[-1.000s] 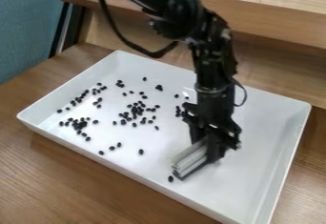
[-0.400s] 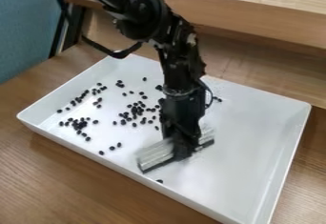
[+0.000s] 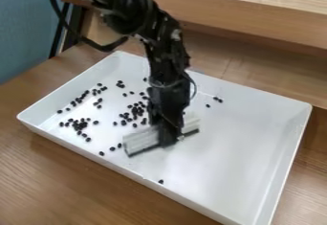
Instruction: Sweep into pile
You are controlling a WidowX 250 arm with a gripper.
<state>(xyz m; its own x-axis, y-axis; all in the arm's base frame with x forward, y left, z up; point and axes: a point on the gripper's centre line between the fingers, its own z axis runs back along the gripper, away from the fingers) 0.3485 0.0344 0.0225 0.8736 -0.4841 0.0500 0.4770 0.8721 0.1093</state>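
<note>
The black gripper (image 3: pixel 167 140) hangs down over the middle of the white tray, shut on a pale ribbed sweeping bar (image 3: pixel 142 141). The bar sticks out on both sides of the gripper, its dark lower edge low on the tray floor. Many small black beans (image 3: pixel 80 124) lie scattered on the tray's left half, some close to the bar's left side. A few beans (image 3: pixel 218 99) are near the back, right of the arm, and one bean (image 3: pixel 161 181) lies near the front wall. The arm hides part of the tray behind it.
The white tray (image 3: pixel 256 171) has raised walls and stands on a wooden table (image 3: pixel 57 181). Behind it rises a wooden ledge (image 3: pixel 256 23). Blue fabric (image 3: pixel 26 32) is at the upper left.
The gripper has moved left across the tray with the bar, and slightly toward the back. Beans once right of the arm's path have shifted or are hidden; the scattered left group looks unmoved.
</note>
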